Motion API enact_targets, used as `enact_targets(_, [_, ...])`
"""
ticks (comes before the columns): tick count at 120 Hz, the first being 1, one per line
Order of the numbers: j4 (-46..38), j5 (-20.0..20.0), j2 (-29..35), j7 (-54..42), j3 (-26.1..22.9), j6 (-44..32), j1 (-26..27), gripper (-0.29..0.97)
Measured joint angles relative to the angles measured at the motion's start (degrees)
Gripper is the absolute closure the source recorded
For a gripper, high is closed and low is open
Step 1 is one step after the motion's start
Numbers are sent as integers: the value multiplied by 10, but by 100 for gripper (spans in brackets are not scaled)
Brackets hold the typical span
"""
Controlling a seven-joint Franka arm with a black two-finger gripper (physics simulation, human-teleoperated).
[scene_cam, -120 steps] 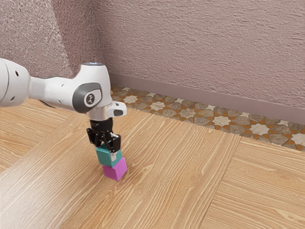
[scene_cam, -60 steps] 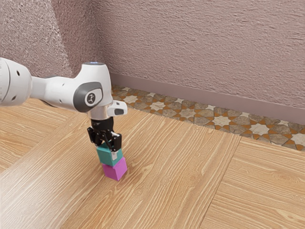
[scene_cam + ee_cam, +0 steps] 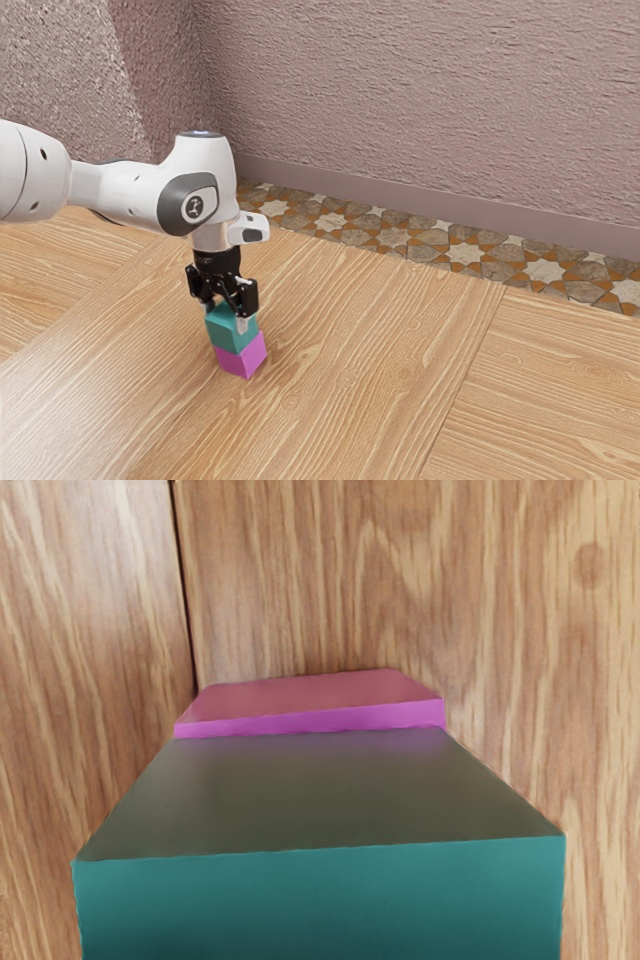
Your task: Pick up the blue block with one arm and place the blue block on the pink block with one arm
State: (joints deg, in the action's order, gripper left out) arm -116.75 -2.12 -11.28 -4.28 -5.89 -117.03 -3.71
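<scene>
— What was the gripper (image 3: 229, 314) doing?

— It pointed straight down, and its black fingers (image 3: 243, 318) pinched the blue block (image 3: 226, 335) from two sides, near the block's top. The block looked more teal than blue.

— And where was that block?

— It sat on the pink block (image 3: 243, 358). Their faces touched and I could see no gap. The stack was not quite square: the blue block sat a little toward the exterior view's left, so a strip of the pink top showed on the right.

— Did the wrist view agree?

— It did. The blue block (image 3: 320, 880) lay just under the hand, with its dark side face toward the camera. Beyond its far edge, a band of the pink block (image 3: 310, 705) stuck out, lower down and resting on the wood.

— What did the pink block stand on?

— On the wooden table (image 3: 400, 380), with bare boards all around it.

— And the arm?

— The white arm (image 3: 100, 190) came in from the exterior view's left. It bent down at a grey-capped joint just above the stack.

— What was behind all that?

— Beyond the table's far edge ran a strip of patterned tiles (image 3: 450, 245). Behind them stood a rough pinkish wall (image 3: 420, 90).
</scene>
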Motion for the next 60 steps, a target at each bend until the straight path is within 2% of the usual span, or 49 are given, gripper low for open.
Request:
enact_targets(20, [4,0,12,-7,-1,0,-1,8])
enact_targets(45, [-12,1,145,-83,-5,41,-7,3])
enact_targets(52, [-8,2,182,-117,-22,62,-15,2])
enact_targets(60, [35,27,198,-152,-76,95,-10,2])
